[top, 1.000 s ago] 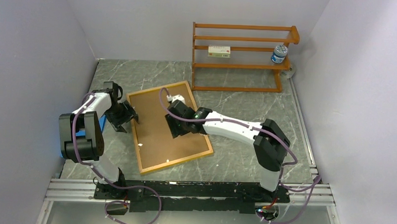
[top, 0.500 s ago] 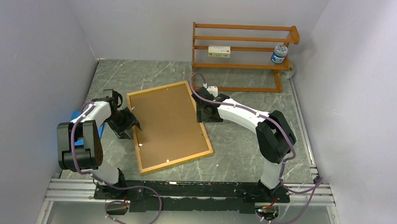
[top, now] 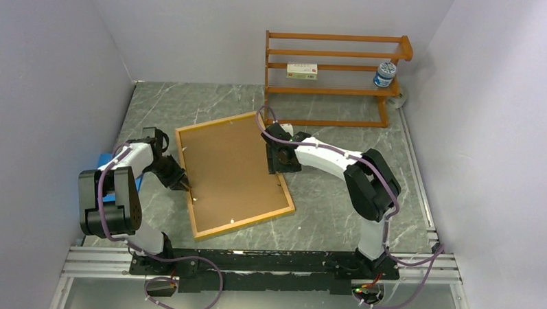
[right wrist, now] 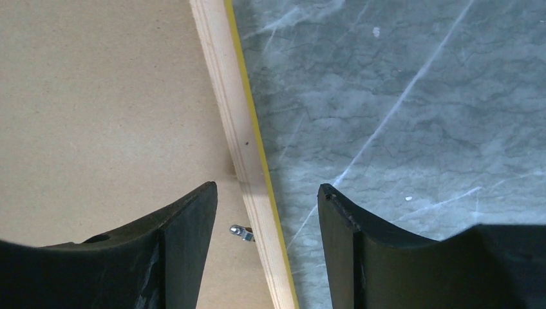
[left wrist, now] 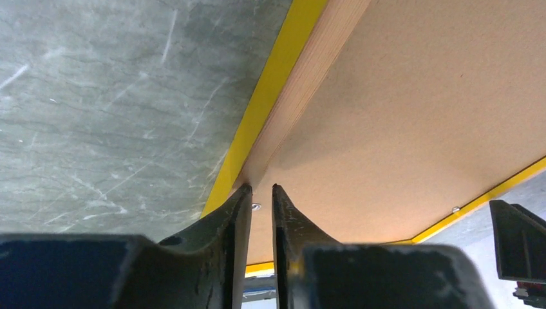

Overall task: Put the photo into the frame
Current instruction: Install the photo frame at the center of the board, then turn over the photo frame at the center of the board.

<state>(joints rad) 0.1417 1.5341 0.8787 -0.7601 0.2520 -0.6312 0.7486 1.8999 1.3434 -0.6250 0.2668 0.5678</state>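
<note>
Brown board up, yellow frame face down: we think we are closing the back.
Our frame (right wrist: 225, 84) lies flat on the table (top: 324, 211) with the backing board (top: 232, 170) in it. We cannot see the photo; it may be under the board. Our left gripper (left wrist: 261, 190) is pinched nearly closed at the left edge. Our right gripper (right wrist: 267, 185) is spread wide over the right edge. Next we likely must turn the little metal clip (right wrist: 239, 232) over the board.

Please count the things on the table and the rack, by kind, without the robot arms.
Picture frame, face down: 1
Brown backing board: 1
Wooden rack: 1
Small box: 1
Blue-capped jar: 1
Blue sheet: 1
Unclear grey item: 1
Total: 7
</note>
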